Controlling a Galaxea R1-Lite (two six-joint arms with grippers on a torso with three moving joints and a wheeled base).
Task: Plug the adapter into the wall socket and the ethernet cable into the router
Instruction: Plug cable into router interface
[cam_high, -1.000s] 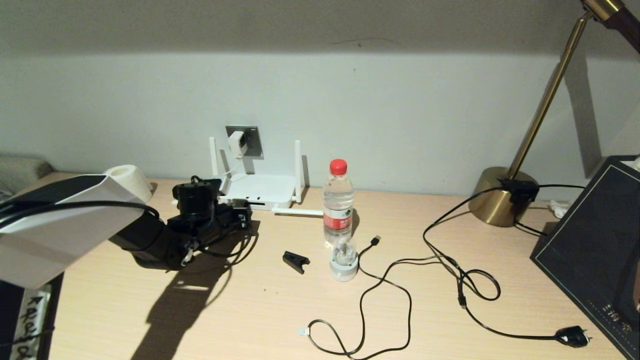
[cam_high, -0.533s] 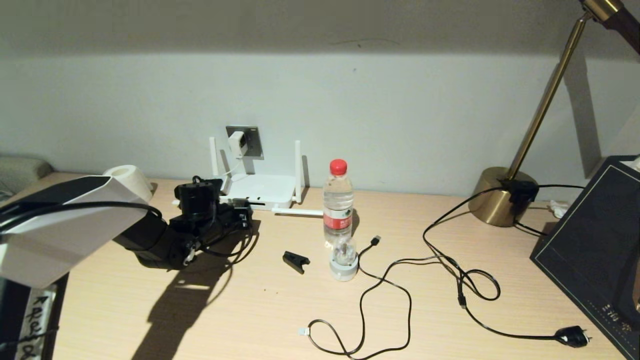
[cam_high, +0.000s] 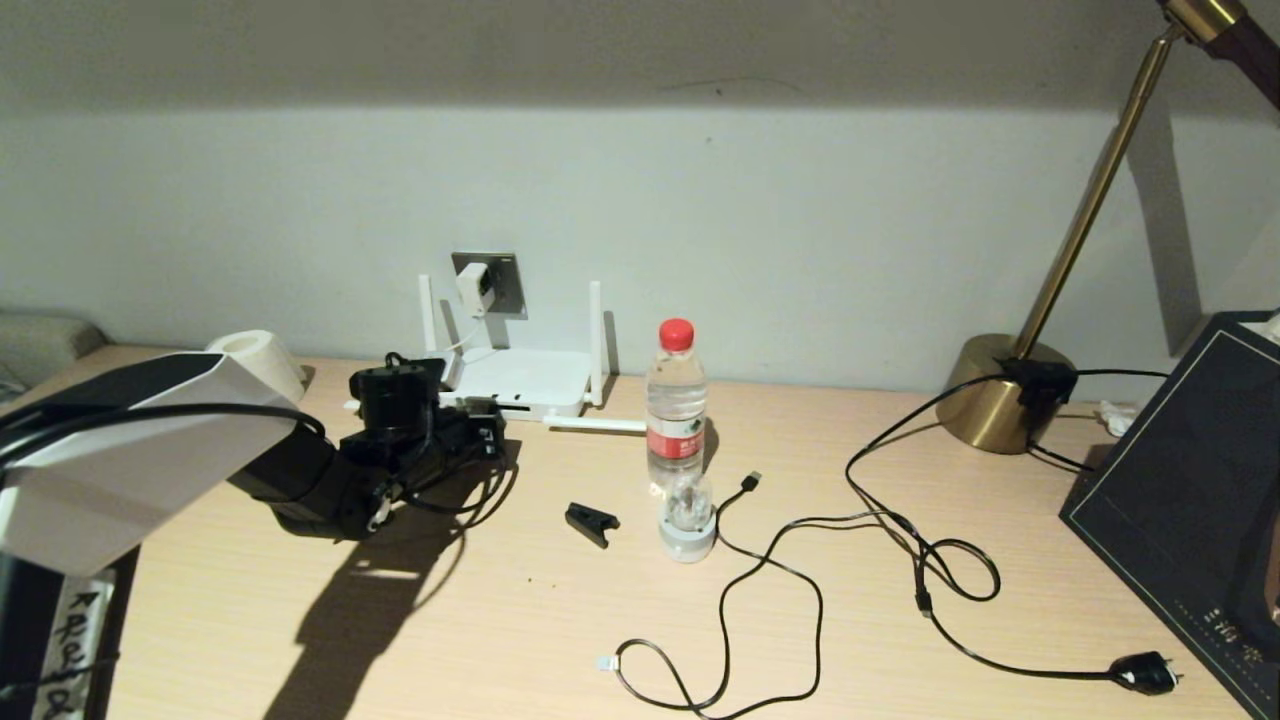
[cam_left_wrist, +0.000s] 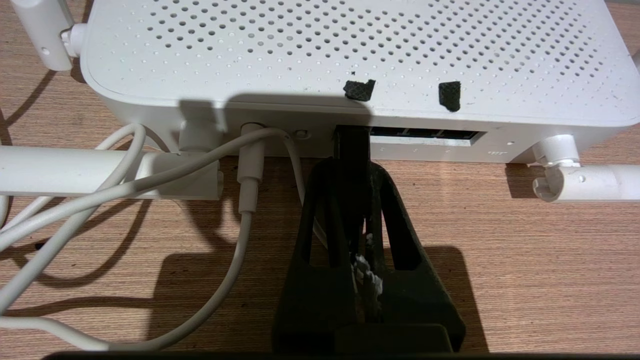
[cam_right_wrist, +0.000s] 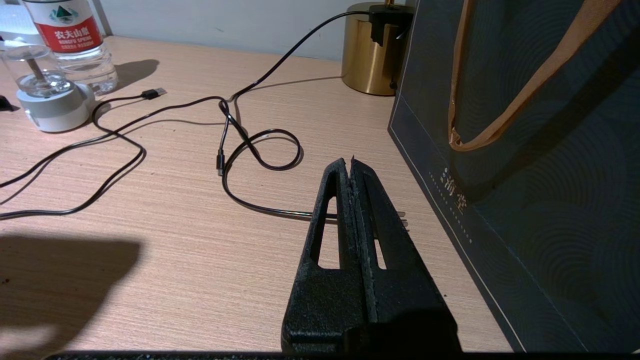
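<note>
At the left wrist frame's centre, the left gripper (cam_left_wrist: 351, 165) pinches the ethernet cable (cam_left_wrist: 351, 145) plug, aligning it with the router (cam_left_wrist: 350, 55) port, while the right gripper (cam_right_wrist: 351, 167) idles closed.

White adapter (cam_high: 472, 288) in wall socket (cam_high: 500, 283)

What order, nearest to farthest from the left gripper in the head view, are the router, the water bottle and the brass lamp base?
From the left gripper:
1. Router, right at its fingertips by the wall.
2. Water bottle, mid-desk to its right.
3. Brass lamp base, far right.
</note>
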